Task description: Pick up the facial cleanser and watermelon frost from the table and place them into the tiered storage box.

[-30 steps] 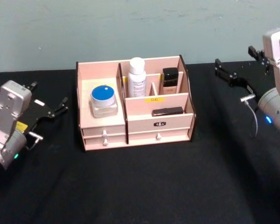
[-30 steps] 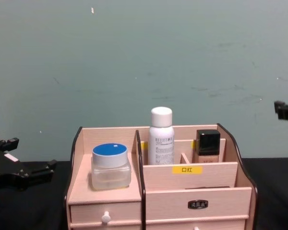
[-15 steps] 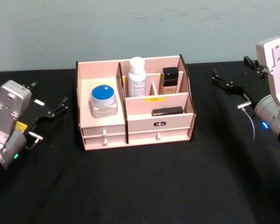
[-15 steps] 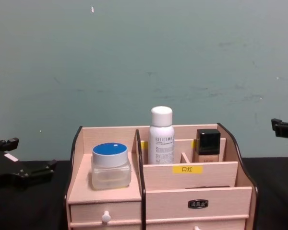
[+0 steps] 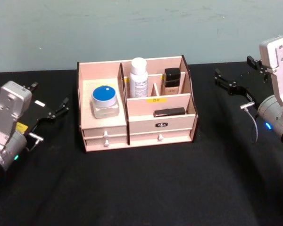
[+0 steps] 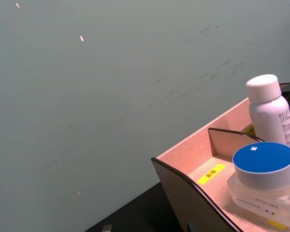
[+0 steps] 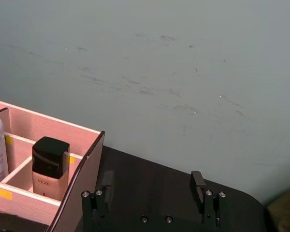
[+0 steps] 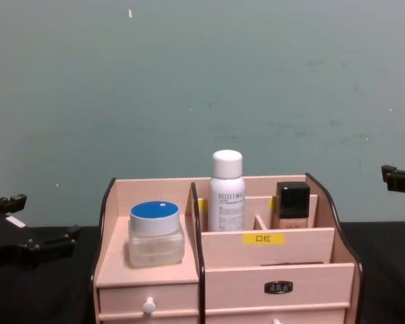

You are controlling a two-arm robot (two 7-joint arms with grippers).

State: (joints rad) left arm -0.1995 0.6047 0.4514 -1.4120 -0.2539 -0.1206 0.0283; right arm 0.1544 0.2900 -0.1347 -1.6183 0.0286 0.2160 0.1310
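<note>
1. Right gripper (image 5: 232, 66): fingers apart, nothing between them. It hangs above the table, pointing at the back wall. The right wrist view confirms a clear gap between the two fingertips (image 7: 197, 180).
2. Left gripper (image 5: 49, 96): fingers apart, also holding nothing, low over the cloth.
3. The storage box (image 5: 101, 66) sits between the two grippers, inboard of each. The left gripper is slightly nearer to the box's side wall.
4. Nearest the right gripper inside the box is a black-capped bottle (image 5: 172, 81), upright in the rear cell. A dark flat case (image 5: 170, 112) lies in the front tray with its long axis running across the box.
5. One cell further from the right gripper stands a white bottle (image 5: 138, 77), long axis vertical. My guess is that this is the cleanser.
6. Nearest the left gripper is a blue-lidded jar (image 5: 104, 101) on the left shelf.
7. I can't tell which item is the watermelon frost.
8. Judgement: nothing loose lies on the cloth near either gripper, so the placing looks done. Any further pick would start from inside the box.
</note>
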